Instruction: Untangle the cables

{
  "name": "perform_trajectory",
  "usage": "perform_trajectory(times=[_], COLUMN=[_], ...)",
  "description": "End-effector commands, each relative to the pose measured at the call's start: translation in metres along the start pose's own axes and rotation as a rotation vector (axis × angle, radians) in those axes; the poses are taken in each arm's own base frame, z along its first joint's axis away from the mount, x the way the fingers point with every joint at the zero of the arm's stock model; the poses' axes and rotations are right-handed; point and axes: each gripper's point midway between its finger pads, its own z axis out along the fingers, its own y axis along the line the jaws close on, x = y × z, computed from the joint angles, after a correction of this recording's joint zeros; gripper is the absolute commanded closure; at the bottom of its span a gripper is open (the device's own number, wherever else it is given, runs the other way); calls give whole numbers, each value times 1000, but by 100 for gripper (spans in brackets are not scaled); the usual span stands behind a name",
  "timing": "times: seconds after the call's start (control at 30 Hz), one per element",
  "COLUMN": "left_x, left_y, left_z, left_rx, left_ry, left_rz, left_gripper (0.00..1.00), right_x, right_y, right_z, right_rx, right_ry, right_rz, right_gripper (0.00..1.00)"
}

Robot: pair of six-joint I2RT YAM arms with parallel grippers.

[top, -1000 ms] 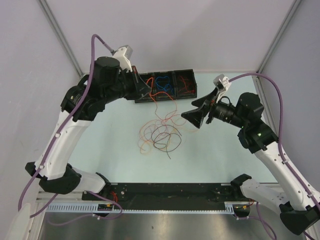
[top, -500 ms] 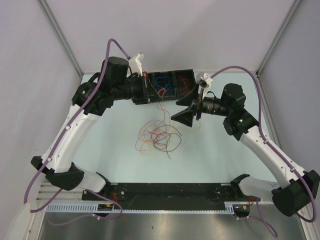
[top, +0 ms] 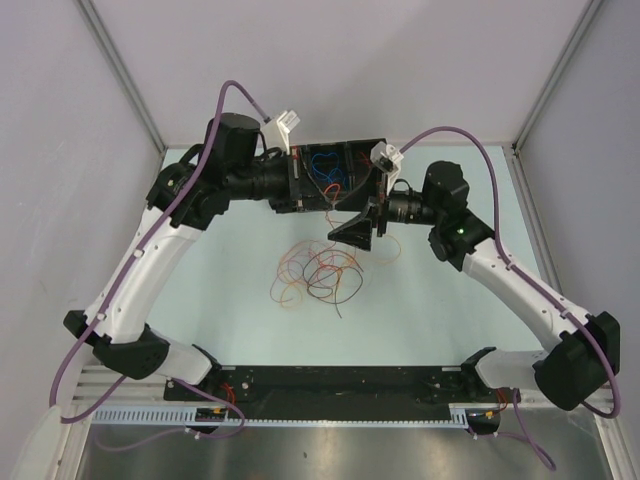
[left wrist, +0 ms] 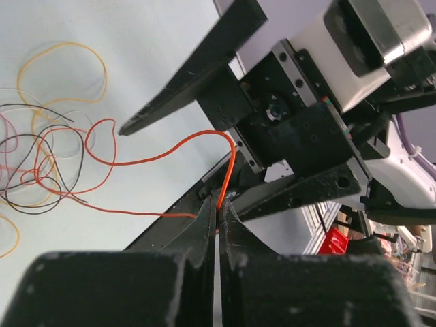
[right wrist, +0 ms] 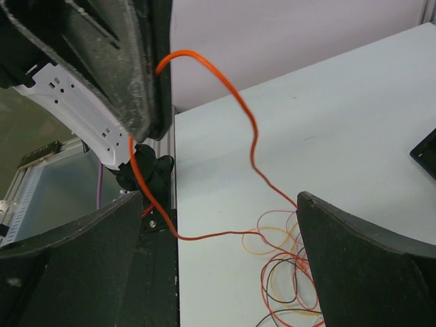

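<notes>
The cables [top: 315, 275] lie in a loose tangle of red, orange-yellow and black loops mid-table, also seen in the left wrist view [left wrist: 48, 157] and the right wrist view [right wrist: 289, 286]. My left gripper [top: 303, 190] hangs above the table by the tray, its jaws [left wrist: 219, 211] shut on one red-orange cable [left wrist: 228, 160]. That cable arcs up and trails down into the tangle. My right gripper [top: 362, 212] faces the left one, close by and wide open [right wrist: 218, 252]. The held cable [right wrist: 238, 109] hangs in front of it, untouched by its fingers.
A black compartment tray [top: 350, 143] at the back of the table holds sorted blue and red cables, partly hidden by both grippers. Grey walls close in on the left, right and back. A black rail [top: 340, 385] runs along the near edge.
My right gripper swung left and back, coming close to the left gripper, and its jaws spread slightly wider. The left gripper shifted right with the red-orange cable still in it.
</notes>
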Motion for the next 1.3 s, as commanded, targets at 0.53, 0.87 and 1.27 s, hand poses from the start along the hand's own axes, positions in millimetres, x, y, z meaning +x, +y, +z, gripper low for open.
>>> perform_trajectory(times=[0.53, 0.87, 1.27], left_x=[3, -1, -25], left_y=[-38, -35, -14], left_z=[-9, -7, 5], left_rx=[186, 162, 97], left_ry=[61, 39, -161], left_rz=[-30, -39, -194], left_gripper=[100, 100, 100], right_x=[-22, -21, -17], right_y=[1, 5, 3], right_z=[24, 29, 31], right_rx=[-102, -107, 106], right_ry=[-37, -36, -35], right_rz=[-75, -57, -33], right_gripper=[13, 41, 8])
